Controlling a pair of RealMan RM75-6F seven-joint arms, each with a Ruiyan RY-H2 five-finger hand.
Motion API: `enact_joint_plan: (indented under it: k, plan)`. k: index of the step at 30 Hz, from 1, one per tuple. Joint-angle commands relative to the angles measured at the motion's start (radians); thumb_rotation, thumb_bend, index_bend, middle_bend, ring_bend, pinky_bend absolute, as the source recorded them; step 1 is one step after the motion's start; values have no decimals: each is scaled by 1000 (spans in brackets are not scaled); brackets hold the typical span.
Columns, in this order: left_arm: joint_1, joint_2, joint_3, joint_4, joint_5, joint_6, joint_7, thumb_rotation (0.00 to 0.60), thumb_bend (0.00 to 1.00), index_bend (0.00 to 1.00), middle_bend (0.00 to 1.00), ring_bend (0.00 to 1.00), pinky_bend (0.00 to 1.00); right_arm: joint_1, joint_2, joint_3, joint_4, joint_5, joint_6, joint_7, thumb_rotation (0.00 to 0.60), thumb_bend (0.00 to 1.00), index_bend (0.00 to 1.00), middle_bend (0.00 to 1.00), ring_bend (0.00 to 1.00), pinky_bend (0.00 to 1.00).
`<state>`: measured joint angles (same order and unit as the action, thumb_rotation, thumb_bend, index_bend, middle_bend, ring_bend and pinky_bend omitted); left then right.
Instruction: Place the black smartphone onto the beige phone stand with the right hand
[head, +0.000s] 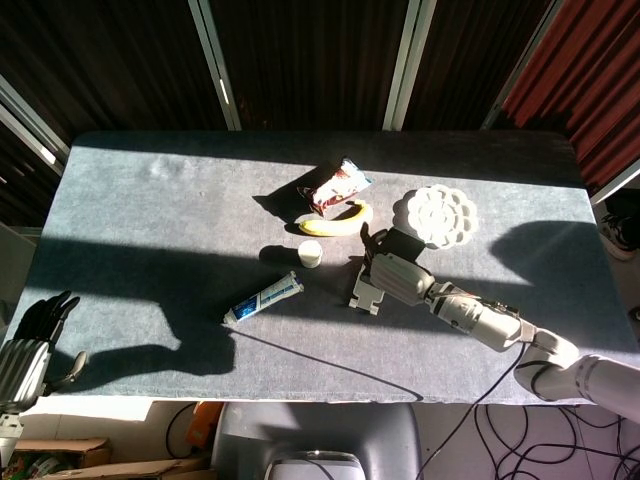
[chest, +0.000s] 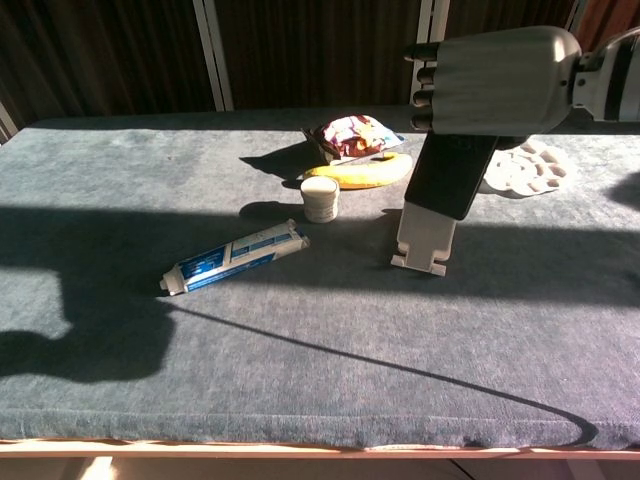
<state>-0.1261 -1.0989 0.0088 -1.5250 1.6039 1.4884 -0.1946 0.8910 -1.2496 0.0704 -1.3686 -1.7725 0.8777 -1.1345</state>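
Black smartphone (chest: 450, 174) is in my right robot hand (chest: 497, 82), gripped by its top end, hanging tilted just under my fingers (chest: 424, 88). Its lower part overlaps the upper face of the beige phone stand (chest: 424, 240) in the chest view; can't tell if it's actually seated or only in front of it. In the head view my right robot hand (head: 398, 272) covers most of the phone, with the stand (head: 366, 288) poking out on its left. Beyond my fingers: small white jar (chest: 321, 199), then a banana (chest: 358, 171) and a colourful snack packet (chest: 352, 134) behind it. White flower-shaped palette (chest: 526, 169) sits just past my hand on the right. Toothpaste tube (chest: 236, 256) lies well off to the left of the stand on the worktop (chest: 300, 370). My left robot hand (head: 28, 345) is far away at the worktop's near-left corner, holding nothing, fingers apart.
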Motion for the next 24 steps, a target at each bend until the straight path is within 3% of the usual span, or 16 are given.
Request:
enact_joint_plan:
  k: [1, 24]
  plan:
    - [0, 1, 0, 1, 0, 1, -2, 600, 390, 0, 0, 0, 4, 9, -17, 2, 0, 9, -22, -16, 600, 303, 996, 734, 493, 308]
    - [10, 8, 3, 11, 13, 26, -36, 600, 392, 0, 0, 0, 5, 30, -130, -20, 62, 28, -94, -52, 600, 296, 996, 734, 493, 308]
